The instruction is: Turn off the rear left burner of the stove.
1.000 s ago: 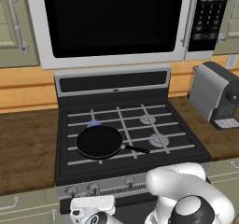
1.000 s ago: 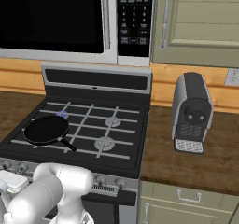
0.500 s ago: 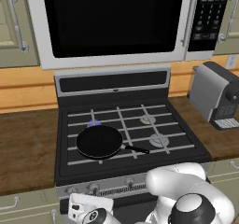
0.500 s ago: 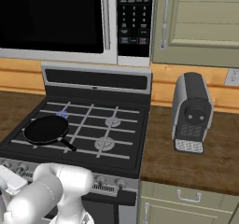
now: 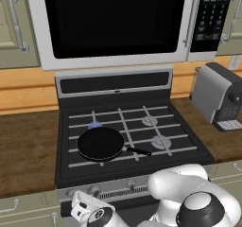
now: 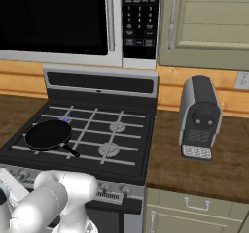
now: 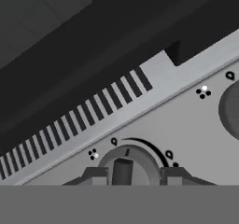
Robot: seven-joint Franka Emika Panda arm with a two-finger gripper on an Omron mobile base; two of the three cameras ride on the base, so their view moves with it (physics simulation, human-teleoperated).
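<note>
The pincer (image 7: 130, 177) sits right at a round silver knob (image 7: 126, 164) on the front strip of the black gas stove (image 5: 127, 171). Its two dark fingertips (image 7: 95, 175) stand apart, one either side of the knob's raised centre rib, and whether they yet touch the rib I cannot tell. The knob should be rigid, smooth and a little slick, turning stiffly about its own axis. The rib is the place to take hold, squeezed squarely so the pads do not slip when the wrist rolls.

Up from the knob and across the cooktop, the rear left burner (image 5: 95, 125) shows a small blue flame under the thin grey grate, just behind a round black frying pan (image 5: 100, 144) that rests on the front left burner.

Compared with half a second ago, the hand has edged slightly right along the knob strip in the left base view. The pan, the flame and the grey coffee machine (image 6: 200, 116) on the wooden desk right of the stove are unchanged.
</note>
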